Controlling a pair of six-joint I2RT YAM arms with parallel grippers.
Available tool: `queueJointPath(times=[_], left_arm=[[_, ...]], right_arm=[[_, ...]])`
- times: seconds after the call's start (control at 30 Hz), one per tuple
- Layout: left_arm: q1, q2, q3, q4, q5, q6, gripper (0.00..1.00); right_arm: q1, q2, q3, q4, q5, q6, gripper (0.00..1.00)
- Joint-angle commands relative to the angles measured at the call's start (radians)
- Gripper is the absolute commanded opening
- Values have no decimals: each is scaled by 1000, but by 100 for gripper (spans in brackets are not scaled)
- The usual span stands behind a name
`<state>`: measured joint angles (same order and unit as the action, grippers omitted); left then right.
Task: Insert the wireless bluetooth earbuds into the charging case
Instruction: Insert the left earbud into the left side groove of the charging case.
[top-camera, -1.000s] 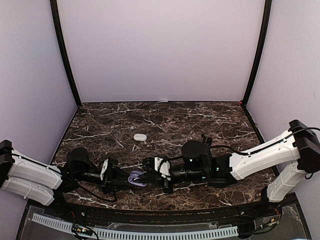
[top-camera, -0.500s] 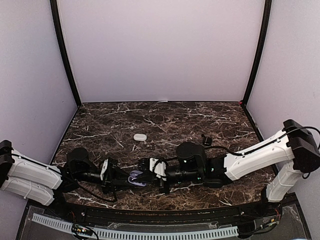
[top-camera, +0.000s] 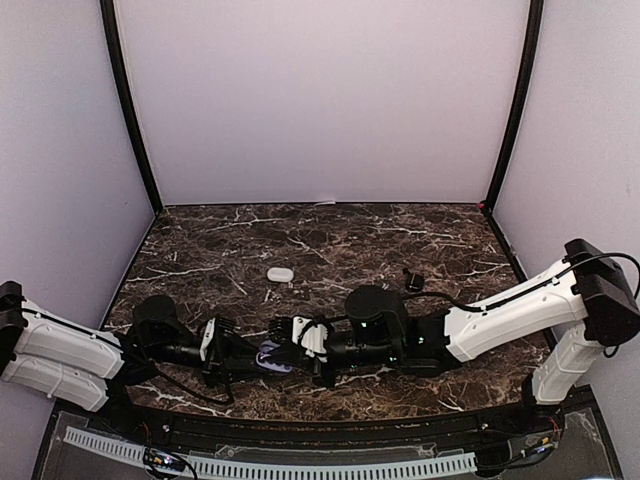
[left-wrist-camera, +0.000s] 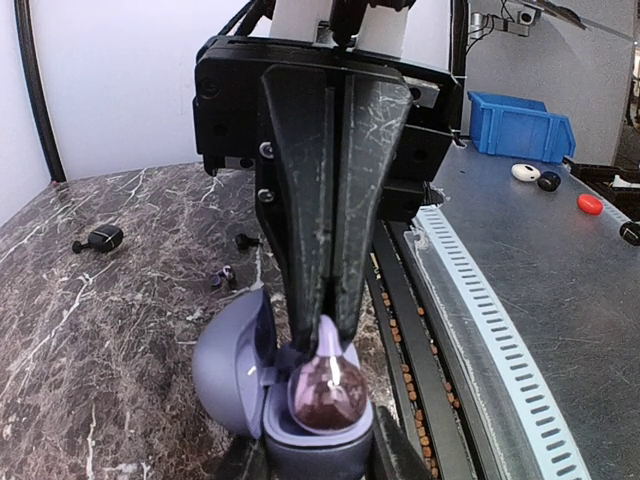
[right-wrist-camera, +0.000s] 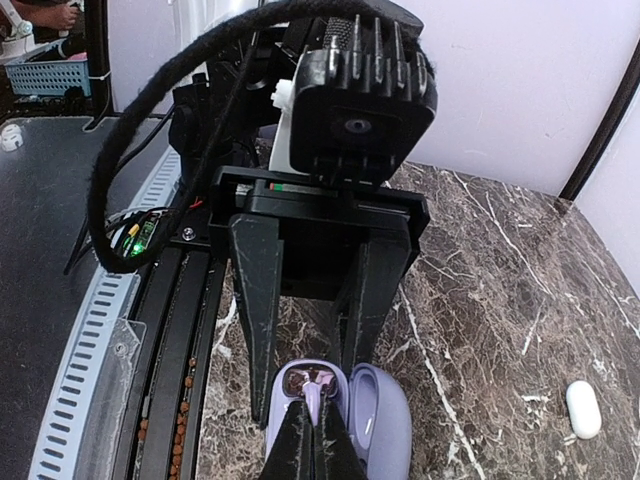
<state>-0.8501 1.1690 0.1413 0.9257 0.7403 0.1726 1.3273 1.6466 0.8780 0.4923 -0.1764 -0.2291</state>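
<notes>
The purple charging case (left-wrist-camera: 310, 445) stands with its lid (left-wrist-camera: 225, 360) open, and my left gripper (left-wrist-camera: 315, 458) is shut on its base from both sides. A purple earbud (left-wrist-camera: 326, 392) rests in the case's well. My right gripper (right-wrist-camera: 315, 412) is shut on this earbud's thin tip (right-wrist-camera: 314, 392). In the top view both grippers meet over the purple case (top-camera: 271, 358) near the table's front edge: the left gripper (top-camera: 250, 358) from the left, the right gripper (top-camera: 287, 351) from the right. Another purple earbud (left-wrist-camera: 222, 277) lies loose on the marble.
A white case (top-camera: 279, 273) lies shut mid-table, also seen in the right wrist view (right-wrist-camera: 583, 408). A dark bud (left-wrist-camera: 100, 238) and a small dark piece (left-wrist-camera: 243, 240) lie on the marble. A slotted rail (left-wrist-camera: 480, 300) runs along the table's front edge.
My right arm has slid a little to the left, bringing the pinched purple earbud closer onto the open case. The left arm has held still with the case.
</notes>
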Motion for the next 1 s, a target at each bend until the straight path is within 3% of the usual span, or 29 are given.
queueJointPath(times=[0.0, 0.13, 0.33, 0.6, 0.83, 0.97], left_arm=[[-4, -18, 0, -4, 3, 11, 8], [-4, -17, 0, -5, 5, 11, 8], [-6, -14, 1, -5, 4, 11, 8], [-6, -15, 3, -10, -14, 6, 8], [-6, -15, 8, -3, -50, -5, 8], [-6, -21, 9, 9, -76, -2, 8]], right_arm=[[14, 18, 33, -18, 28, -15, 0], [14, 16, 33, -26, 31, -23, 1], [19, 6, 28, -13, 48, -24, 20], [23, -99, -70, 76, 67, -14, 21], [17, -217, -156, 1, 189, 35, 24], [11, -267, -186, -84, 374, 124, 28]])
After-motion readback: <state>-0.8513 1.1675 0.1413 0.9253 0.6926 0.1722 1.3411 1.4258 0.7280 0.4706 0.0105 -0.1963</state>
